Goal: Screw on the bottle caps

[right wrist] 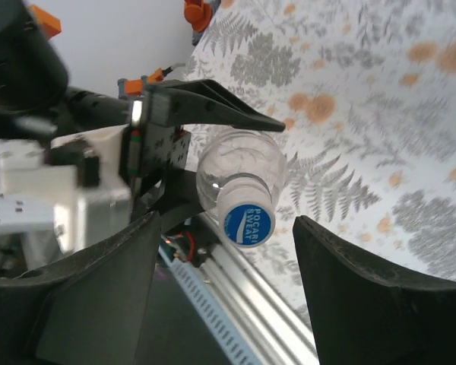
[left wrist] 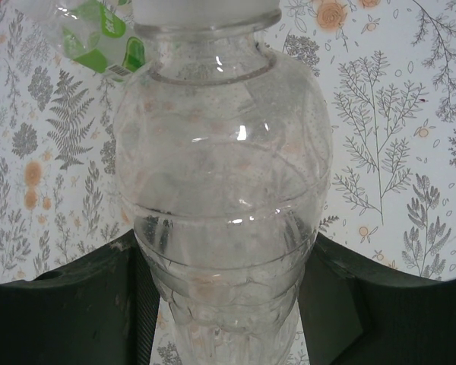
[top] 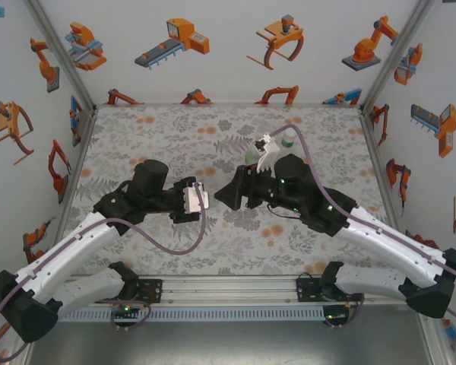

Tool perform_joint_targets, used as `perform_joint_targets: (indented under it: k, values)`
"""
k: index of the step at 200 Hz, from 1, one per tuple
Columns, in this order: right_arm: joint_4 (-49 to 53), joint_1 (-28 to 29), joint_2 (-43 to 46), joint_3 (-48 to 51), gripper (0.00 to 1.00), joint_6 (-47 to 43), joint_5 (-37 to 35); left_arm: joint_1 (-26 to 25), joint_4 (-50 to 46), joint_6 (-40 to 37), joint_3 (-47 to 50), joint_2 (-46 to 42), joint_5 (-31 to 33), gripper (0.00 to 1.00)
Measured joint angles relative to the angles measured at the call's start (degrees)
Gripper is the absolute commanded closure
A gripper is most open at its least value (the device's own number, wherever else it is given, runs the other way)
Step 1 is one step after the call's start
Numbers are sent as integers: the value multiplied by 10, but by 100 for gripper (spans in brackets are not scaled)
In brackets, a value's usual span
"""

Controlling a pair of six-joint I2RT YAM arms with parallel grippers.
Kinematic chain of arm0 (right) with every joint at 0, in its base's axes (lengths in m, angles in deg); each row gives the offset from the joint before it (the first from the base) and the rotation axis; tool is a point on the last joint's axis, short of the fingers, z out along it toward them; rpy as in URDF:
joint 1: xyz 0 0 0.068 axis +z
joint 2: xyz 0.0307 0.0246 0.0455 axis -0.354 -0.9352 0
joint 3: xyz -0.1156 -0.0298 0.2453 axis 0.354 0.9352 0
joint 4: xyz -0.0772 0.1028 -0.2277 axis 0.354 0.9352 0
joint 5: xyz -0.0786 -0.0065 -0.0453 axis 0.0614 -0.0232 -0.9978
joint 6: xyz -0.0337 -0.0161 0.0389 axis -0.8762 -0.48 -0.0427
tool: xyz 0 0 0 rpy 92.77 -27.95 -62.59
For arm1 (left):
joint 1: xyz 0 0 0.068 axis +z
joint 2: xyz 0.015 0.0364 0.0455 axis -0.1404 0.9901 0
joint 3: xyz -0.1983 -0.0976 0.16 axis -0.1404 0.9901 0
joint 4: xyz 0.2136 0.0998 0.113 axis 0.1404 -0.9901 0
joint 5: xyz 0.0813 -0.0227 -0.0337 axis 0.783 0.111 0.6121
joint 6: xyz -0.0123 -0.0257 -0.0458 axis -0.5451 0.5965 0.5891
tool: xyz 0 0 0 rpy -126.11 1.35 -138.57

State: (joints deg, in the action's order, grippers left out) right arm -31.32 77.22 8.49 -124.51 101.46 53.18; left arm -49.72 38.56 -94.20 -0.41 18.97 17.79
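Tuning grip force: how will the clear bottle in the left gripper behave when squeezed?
The clear bottle looks empty and thin-walled, so it is probably light and apt to dent. Its smooth round body may twist when the blue cap is turned.

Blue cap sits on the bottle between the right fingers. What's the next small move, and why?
Probably close the right gripper on the cap: its fingers stand clear of it on both sides, and the left gripper holds the bottle. Tightness can't be judged.
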Motion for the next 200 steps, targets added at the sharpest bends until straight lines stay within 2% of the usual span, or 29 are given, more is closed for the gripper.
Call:
perform_joint_targets:
  k: [22, 48, 80, 103, 142, 200]
  values:
    - [16, 0, 32, -13, 38, -130, 15, 0, 0, 0, 0, 0, -6, 100]
    - [34, 0, 58, -24, 39, -313, 75, 0, 0, -2, 0, 0, -20, 100]
    - [76, 0, 48, -37, 40, -519, 160, 0, 0, -5, 0, -2, -43, 100]
    - [108, 0, 31, -39, 40, -635, 202, 0, 0, -9, 0, -8, -61, 100]
    - [148, 0, -2, -71, 40, -741, 230, 0, 0, -17, 1, -14, -90, 100]
    - [152, 0, -31, -86, 47, -782, 256, 0, -5, -19, 1, -13, -106, 100]
